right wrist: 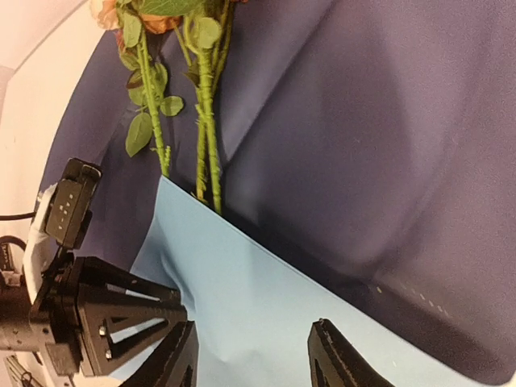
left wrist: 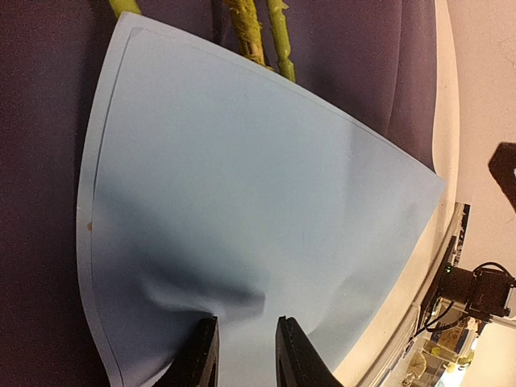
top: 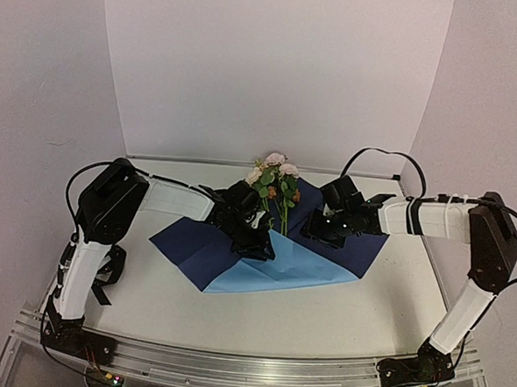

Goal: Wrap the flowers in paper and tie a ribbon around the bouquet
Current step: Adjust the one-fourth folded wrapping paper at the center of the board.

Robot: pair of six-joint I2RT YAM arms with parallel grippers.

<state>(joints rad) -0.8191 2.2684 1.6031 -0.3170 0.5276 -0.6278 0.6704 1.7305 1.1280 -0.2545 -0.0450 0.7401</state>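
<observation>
White table (top: 347, 317) carried the paper (top: 300, 264), navy face up, its light-blue flap folded over the stems of the flowers (top: 277, 181); my left hand (left wrist: 247, 324) pressed on the puckered flap, fingers apart, my right hand (right wrist: 254, 329) hung spread above it.

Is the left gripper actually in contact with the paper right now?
Touching. In the left wrist view the left gripper has its fingertips apart on the paper, the light blue flap puckering into creases right there.
</observation>
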